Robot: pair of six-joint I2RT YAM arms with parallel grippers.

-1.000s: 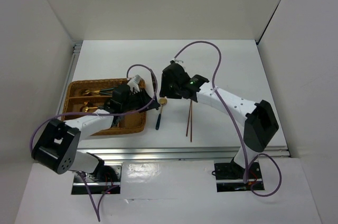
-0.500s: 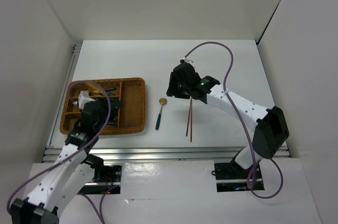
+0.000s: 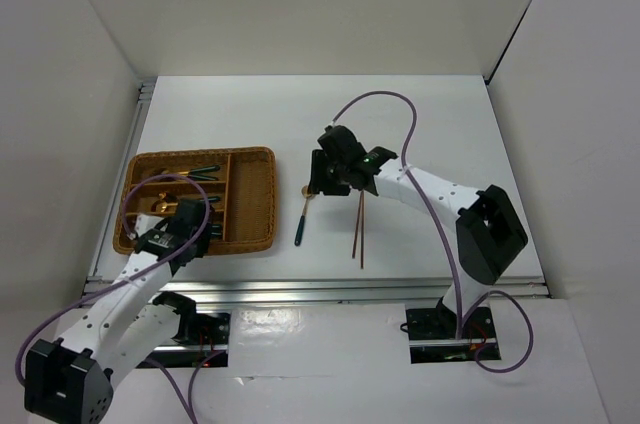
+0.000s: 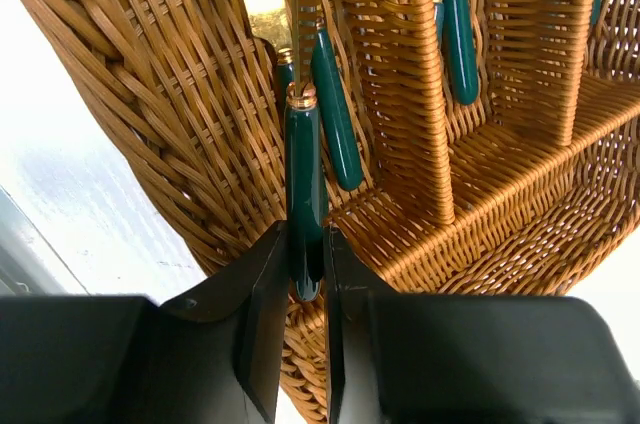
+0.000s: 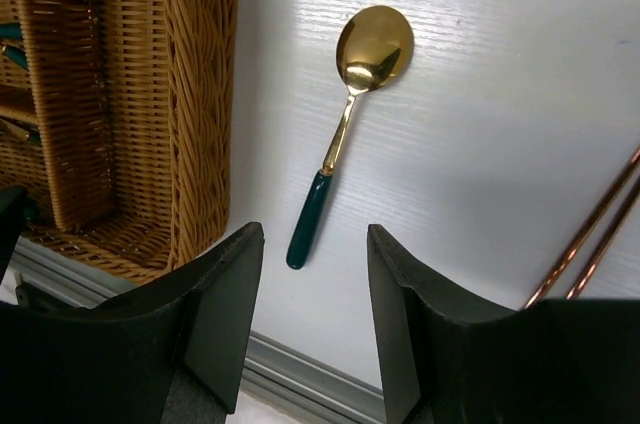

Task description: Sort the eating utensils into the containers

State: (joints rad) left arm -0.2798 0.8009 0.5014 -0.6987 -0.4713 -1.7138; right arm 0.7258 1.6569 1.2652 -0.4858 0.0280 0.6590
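Left gripper (image 4: pixel 305 279) clamped on a teal utensil handle (image 4: pixel 303 164) inside the wicker tray (image 4: pixel 190 114), lower left of top view; its head is hidden, possibly a knife. Right gripper (image 5: pixel 312 279) open above gold spoon (image 5: pixel 341 134) on bench (image 5: pixel 480 144), mid-frame. Chopsticks (image 5: pixel 590 239) lie right of the spoon.
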